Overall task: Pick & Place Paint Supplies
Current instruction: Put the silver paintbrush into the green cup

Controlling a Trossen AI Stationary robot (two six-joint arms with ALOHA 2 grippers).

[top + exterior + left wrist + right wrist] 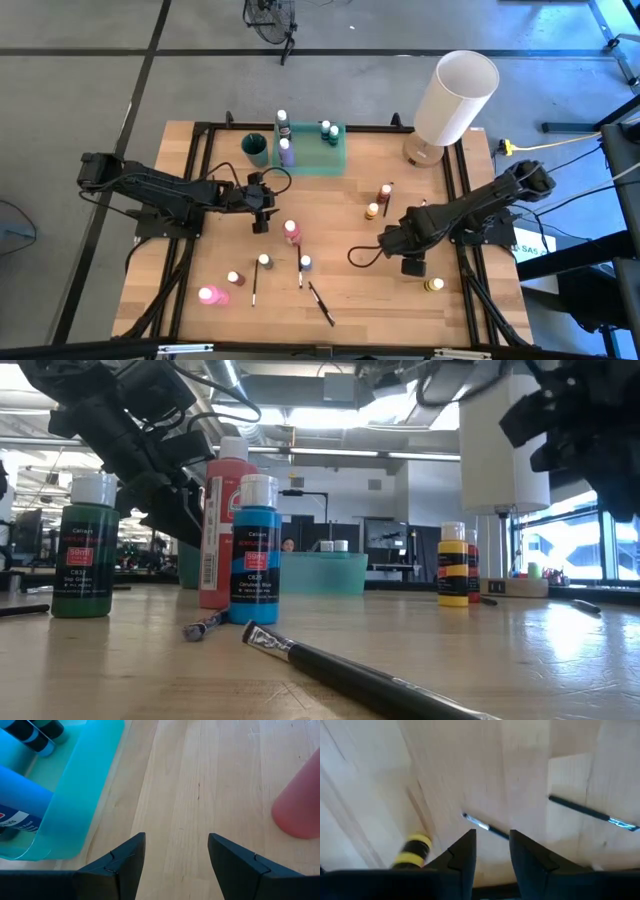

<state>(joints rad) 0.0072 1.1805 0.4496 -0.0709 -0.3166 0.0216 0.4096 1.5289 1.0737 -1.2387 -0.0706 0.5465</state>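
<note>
The wooden worktop (pixel 350 300) stood on a grey floor, with a white cylindrical lamp (pixel 455 97) at about one o'clock and a translucent green tray (pixel 335 158) at twelve holding a purple bottle (pixel 287 152) and other small bottles. The left tool (pixel 262 221) hung at about ten o'clock from the centre, its fingers (pixel 125 862) apart over bare wood with nothing between them, just beside a pink-red bottle (pixel 291 232). The right tool (pixel 412 266) hung at four o'clock, fingers (pixel 462 857) a narrow way apart and gripping nothing, with a yellow bottle (pixel 434 285) lying near it. More bottles and thin dark paintbrushes (pixel 320 303) were scattered toward six and seven o'clock, a pink bottle (pixel 211 295) standing upright farthest out.
</note>
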